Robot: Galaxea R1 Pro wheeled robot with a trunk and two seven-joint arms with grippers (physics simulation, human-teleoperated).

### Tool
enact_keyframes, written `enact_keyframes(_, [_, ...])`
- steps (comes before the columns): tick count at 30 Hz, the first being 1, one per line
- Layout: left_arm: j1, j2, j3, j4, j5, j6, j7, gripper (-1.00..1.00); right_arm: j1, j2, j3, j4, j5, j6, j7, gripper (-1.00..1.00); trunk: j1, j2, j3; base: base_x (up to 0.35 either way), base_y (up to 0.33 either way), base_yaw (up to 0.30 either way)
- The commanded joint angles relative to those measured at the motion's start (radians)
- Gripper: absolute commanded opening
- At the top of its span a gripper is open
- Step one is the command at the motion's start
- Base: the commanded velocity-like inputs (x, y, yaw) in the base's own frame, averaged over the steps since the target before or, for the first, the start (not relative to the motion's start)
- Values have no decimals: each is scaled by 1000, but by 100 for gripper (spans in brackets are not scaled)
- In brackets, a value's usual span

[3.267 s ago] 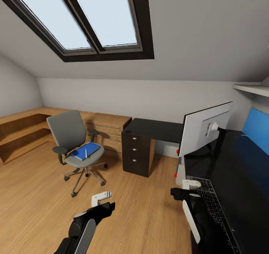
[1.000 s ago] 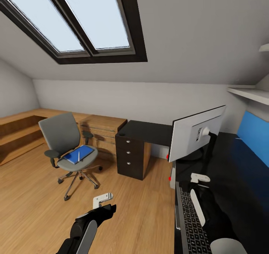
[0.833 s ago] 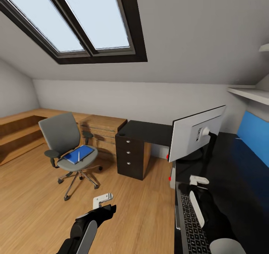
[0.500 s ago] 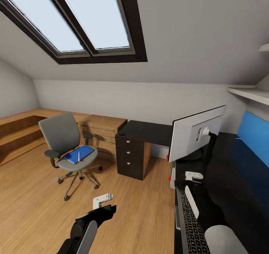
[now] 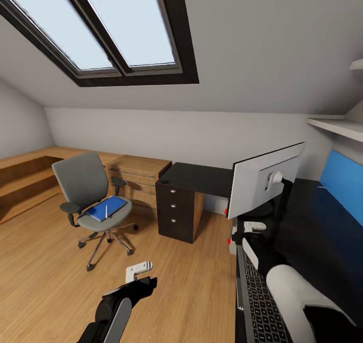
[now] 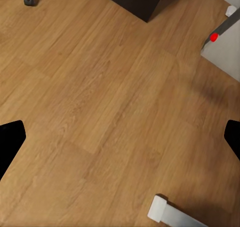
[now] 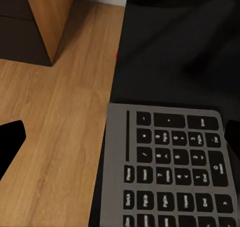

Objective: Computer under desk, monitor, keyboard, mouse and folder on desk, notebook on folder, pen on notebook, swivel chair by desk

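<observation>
chair: one swivel chair on the wood floor, well apart from the desk
on the seat: one blue folder with one white pen lying on it; notebook hard to make out
monitor: one, on the desk, seen from the back
keyboard: one, at the desk's front edge, cut off in both views
computer: one grey case with a red dot, mostly hidden by desk and arm
drawers: three knobs on one dark unit
left gripper: over bare floor, wide open, holding nothing
right gripper: above the keyboard's far end, fingertips spread wide, holding nothing
</observation>
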Motion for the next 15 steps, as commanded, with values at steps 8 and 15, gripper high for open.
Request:
enact_keyframes(8, [-1, 0, -1, 7, 11, 2, 9, 100, -21, 1, 0, 55, 63, -20, -5, 100, 0, -1, -2, 0, 0, 0])
enact_keyframes(15, [-1, -2, -3, 45, 9, 1, 9, 100, -22, 3, 6, 84, 70, -20, -29, 100, 0, -1, -2, 0, 0, 0])
